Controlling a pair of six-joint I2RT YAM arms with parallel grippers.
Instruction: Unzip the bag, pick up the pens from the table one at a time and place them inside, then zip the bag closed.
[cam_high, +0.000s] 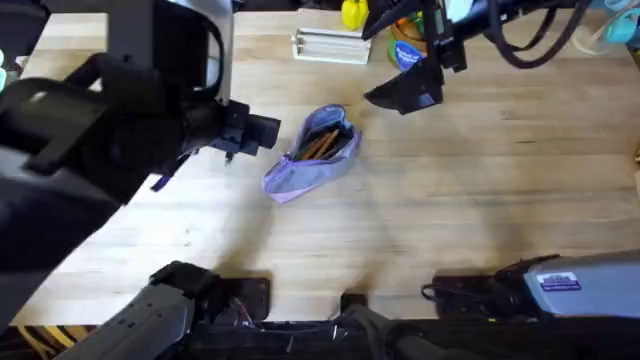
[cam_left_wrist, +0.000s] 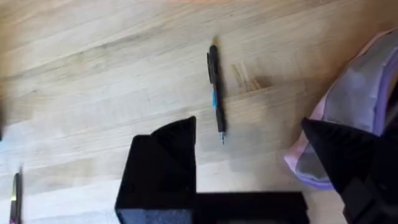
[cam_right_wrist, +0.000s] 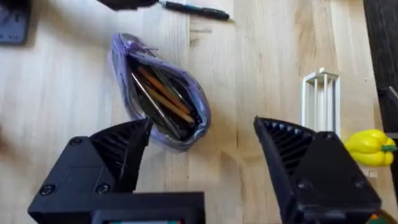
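A lavender pencil pouch (cam_high: 312, 152) lay unzipped near the middle of the wooden table (cam_high: 470, 200), its mouth gaping toward the far edge. Inside it sat several pens (cam_right_wrist: 163, 98) — orange-brown ones alongside darker ones — packed lengthwise within the opening. One black pen with a blue band (cam_left_wrist: 215, 92) rested on the bare planks just beside the pouch, touching nothing. The left gripper (cam_left_wrist: 267, 162) hovered above the table between that pen and the pouch, its black fingers spread wide and holding nothing. The right gripper (cam_right_wrist: 202, 155) hung beyond the pouch and to its right, fingers likewise parted and empty. At the table's far edge stood a white slatted rack (cam_high: 330, 44), with a yellow toy (cam_right_wrist: 368, 147) just beside it.
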